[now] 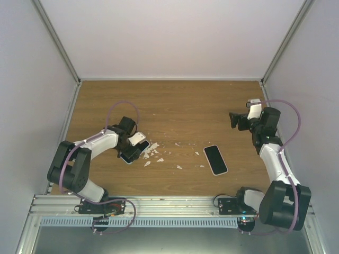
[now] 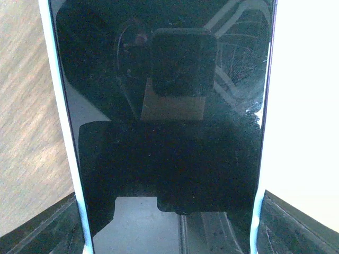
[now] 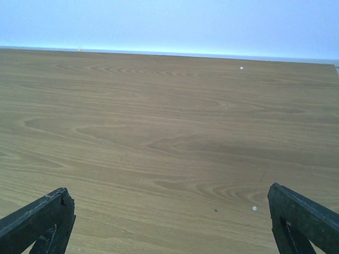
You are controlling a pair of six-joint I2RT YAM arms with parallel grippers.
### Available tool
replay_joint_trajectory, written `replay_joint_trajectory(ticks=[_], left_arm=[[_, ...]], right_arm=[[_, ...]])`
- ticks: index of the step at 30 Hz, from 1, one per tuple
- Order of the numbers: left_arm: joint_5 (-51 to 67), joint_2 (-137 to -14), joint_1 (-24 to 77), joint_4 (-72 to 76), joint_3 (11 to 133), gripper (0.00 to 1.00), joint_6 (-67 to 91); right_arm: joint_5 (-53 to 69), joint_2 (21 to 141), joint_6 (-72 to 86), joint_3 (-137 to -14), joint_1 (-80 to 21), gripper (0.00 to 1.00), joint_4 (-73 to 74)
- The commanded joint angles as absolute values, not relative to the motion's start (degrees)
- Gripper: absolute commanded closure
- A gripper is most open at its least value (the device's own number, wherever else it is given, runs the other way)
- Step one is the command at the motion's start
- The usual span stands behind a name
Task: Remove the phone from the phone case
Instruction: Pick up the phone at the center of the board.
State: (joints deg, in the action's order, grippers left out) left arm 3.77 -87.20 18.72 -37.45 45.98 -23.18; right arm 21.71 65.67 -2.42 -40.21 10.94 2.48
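Filling the left wrist view, a black glass-fronted phone [image 2: 169,132] sits in its pale blue phone case [image 2: 62,106], the screen mirroring the camera. Dark fingers [image 2: 37,227] of the left gripper [image 1: 131,150] flank both long edges with the jaws fairly wide; whether they press the case I cannot tell. Only the top view shows this phone on the brown wood-grain table [image 1: 175,100], left of centre, beside scattered white chips [image 1: 158,153], and a second black, white-rimmed slab [image 1: 215,159] lying flat further right. The right gripper [image 3: 169,222] is spread wide above the wood, holding nothing.
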Motion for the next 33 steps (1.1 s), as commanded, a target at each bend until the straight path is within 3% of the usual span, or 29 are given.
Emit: replay_joint_trajectory(ticks=[1,18,33], left_arm=[[4.1,-87.5,20.9,-33.7,48.6,0.31,-21.0],[6.3,-85.5,23.5,-36.5,70.1,0.35,-16.0],[7.3,-85.3,26.2,-38.1,86.6,0.39,-12.5]], right_arm=[[26.6,64.9,1.0,-39.9,11.0,0.0,0.2],[35.6,73.5,14.3,-59.7,9.0,0.0,11.4],[38.0,78.2,25.1,-67.4,-4.9,0.0,3.7]])
